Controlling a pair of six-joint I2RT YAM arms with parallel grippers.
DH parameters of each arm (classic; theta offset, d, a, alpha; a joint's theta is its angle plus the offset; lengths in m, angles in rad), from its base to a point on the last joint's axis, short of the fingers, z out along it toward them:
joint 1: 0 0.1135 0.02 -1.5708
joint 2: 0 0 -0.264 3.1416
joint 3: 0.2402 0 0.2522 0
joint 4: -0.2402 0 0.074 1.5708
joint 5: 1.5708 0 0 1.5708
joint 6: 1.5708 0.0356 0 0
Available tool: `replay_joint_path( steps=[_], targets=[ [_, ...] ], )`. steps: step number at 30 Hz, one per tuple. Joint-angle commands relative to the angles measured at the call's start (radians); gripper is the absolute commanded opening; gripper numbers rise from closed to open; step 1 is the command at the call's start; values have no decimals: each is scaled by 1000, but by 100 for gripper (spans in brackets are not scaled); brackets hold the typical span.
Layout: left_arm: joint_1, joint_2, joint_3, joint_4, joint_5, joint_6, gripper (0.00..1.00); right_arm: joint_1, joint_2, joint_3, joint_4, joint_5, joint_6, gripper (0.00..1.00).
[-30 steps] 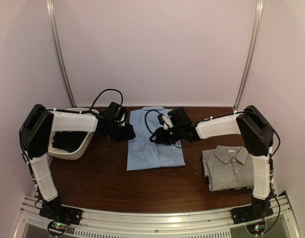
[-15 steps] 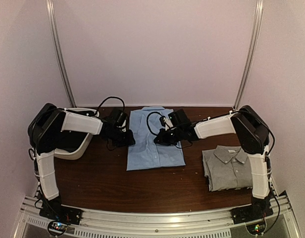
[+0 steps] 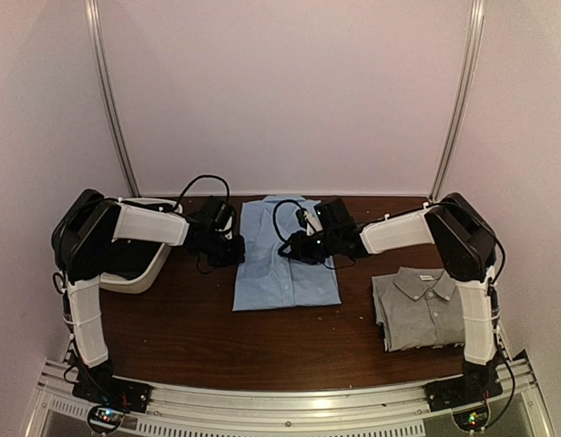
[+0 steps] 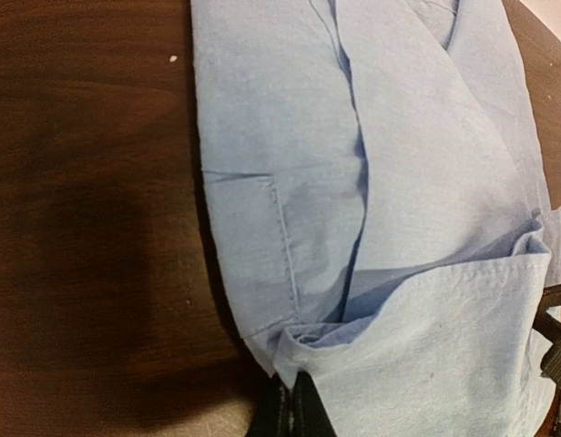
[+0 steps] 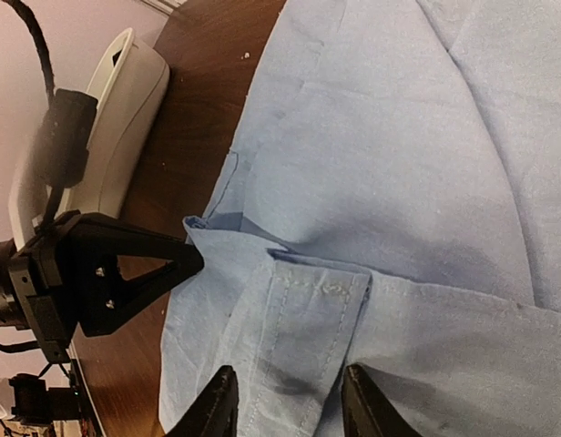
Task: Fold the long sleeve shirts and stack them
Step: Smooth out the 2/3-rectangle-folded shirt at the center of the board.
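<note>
The light blue shirt [image 3: 285,264] lies folded in the middle of the table, collar toward the back. My left gripper [image 3: 233,252] is at its left edge. In the left wrist view this gripper [image 4: 294,390] is shut on a folded corner of the blue cloth [image 4: 303,350]. My right gripper [image 3: 295,248] hovers over the shirt's middle. Its fingers [image 5: 217,405] stand open on either side of a stitched cuff [image 5: 312,319], not pinching it. The grey shirt [image 3: 424,308] lies folded at the right, untouched.
A white bin [image 3: 126,259] holding dark cloth stands at the left, just behind my left arm. It also shows in the right wrist view [image 5: 126,118]. Bare brown table [image 3: 217,346] stretches in front of both shirts.
My left gripper came down at the blue shirt's left edge and shut on a corner of cloth. My right gripper stayed partly open over the cuff.
</note>
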Motion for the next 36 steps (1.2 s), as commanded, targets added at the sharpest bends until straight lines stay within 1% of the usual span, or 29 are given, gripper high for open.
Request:
replay_joint_path(
  steps=[1,6,8,12,14,20,23,27,29,32,36],
  targets=[
    [8,-8,26,33,-18,15,1,-22,39,-4,95,-68,52,40],
    [12,-5,26,32,-25,25,0,-29,67,1,155,-115,93,34],
    [14,-2,26,34,-23,27,0,-32,68,0,166,-128,102,29],
    [18,3,26,33,-21,29,0,-43,53,-21,192,-143,123,15],
    [19,4,25,35,-20,30,0,-50,38,-41,219,-151,138,10],
    [21,9,26,33,-18,30,0,-57,-8,-82,237,-141,142,2],
    [22,10,25,30,-21,30,0,-58,-49,-114,208,-84,116,0],
    [22,16,24,29,-22,31,0,-60,-88,-141,179,-26,93,0],
    [22,20,25,29,-21,33,0,-59,-92,-135,173,-40,85,3],
    [22,23,25,29,-19,33,0,-41,-100,-114,169,-71,72,10],
    [22,27,27,30,-18,33,0,7,-98,-80,143,-88,51,13]
  ],
)
